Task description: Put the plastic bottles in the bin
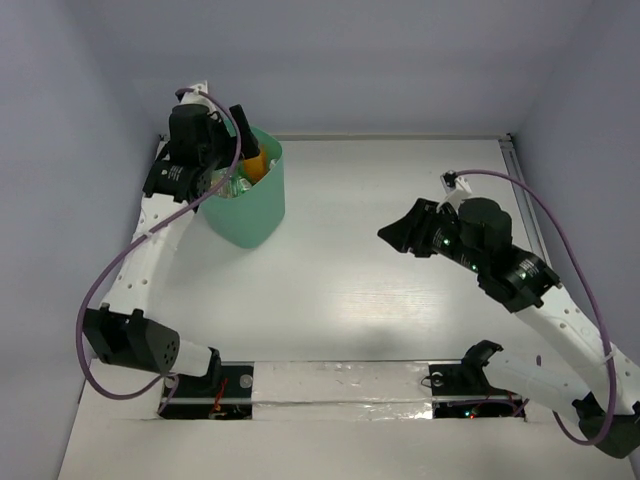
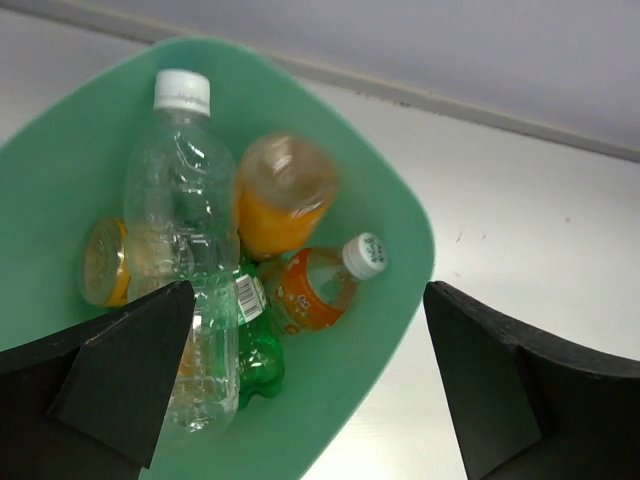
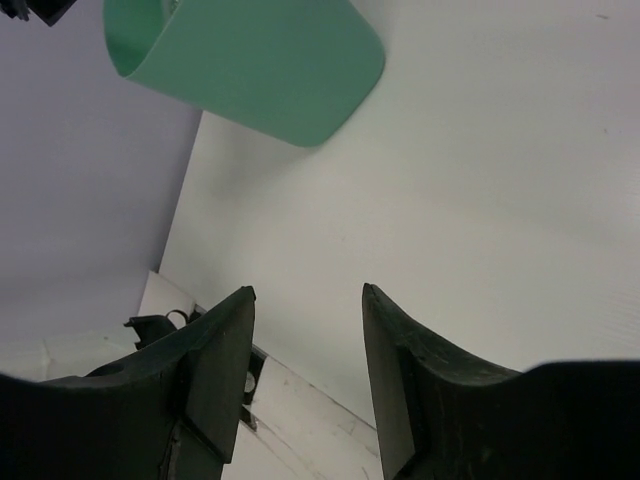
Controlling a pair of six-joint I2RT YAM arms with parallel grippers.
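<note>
The mint-green bin point(image 1: 250, 210) stands at the back left of the table. My left gripper point(image 1: 240, 135) hangs open and empty above its rim. In the left wrist view the bin point(image 2: 400, 250) holds several bottles: a clear bottle point(image 2: 185, 240) with a white cap, an orange bottle point(image 2: 280, 195) that looks blurred, another orange bottle point(image 2: 320, 285) with a white cap, a green bottle point(image 2: 258, 355) and an orange one seen end-on point(image 2: 103, 262). My right gripper point(image 1: 400, 232) is open and empty above the table at mid right. The bin also shows in the right wrist view point(image 3: 250, 60).
The white table point(image 1: 400, 300) is walled at the back and both sides. A taped strip point(image 1: 340, 385) runs along the near edge between the arm bases. A purple cable point(image 1: 100, 290) loops beside the left arm.
</note>
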